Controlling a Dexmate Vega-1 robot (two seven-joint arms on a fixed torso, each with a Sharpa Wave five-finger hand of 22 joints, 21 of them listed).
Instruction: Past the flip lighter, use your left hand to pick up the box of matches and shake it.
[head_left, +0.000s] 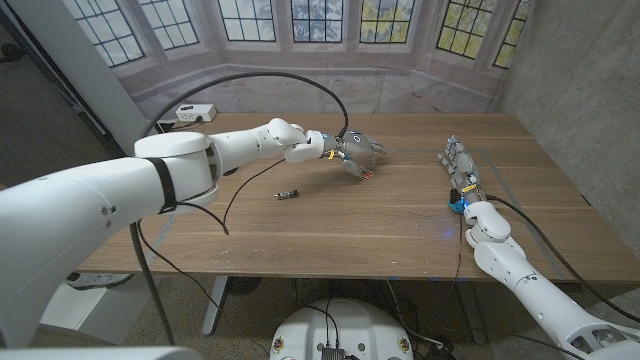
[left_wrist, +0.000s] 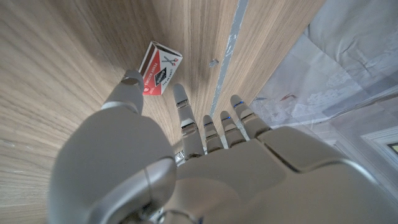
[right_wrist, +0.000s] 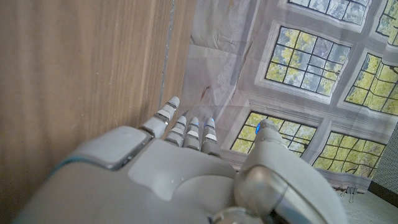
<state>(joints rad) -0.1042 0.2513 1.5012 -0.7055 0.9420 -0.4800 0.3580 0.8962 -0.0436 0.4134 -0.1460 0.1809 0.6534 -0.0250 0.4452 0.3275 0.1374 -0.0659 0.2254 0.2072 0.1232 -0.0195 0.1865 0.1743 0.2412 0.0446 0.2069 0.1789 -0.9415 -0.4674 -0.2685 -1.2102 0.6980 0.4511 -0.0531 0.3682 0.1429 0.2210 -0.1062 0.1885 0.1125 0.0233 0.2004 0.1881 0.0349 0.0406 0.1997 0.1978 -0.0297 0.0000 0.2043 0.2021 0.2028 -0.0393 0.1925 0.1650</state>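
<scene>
One box of matches (left_wrist: 160, 68) with a red, white and black label, its print too small to read, is lying on the wooden table (head_left: 400, 215) toward the far edge. The left hand (head_left: 355, 153) is hovering just over it, fingers (left_wrist: 184, 118) spread, holding nothing. One small dark flip lighter (head_left: 287, 194) is lying mid-table. The right hand (head_left: 459, 165) is resting near the right edge, fingers straight, empty

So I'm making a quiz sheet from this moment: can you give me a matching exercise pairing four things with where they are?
Things:
1. box of matches
2. flip lighter
3. left hand
4. right hand

Places:
A. alone on the wood, nearer the robot than the left hand
B. at the table's right side, holding nothing
C. on the table just beyond the left hand's fingertips
D. reaching out over mid-table, fingers apart

Pairs: 1-C, 2-A, 3-D, 4-B
</scene>
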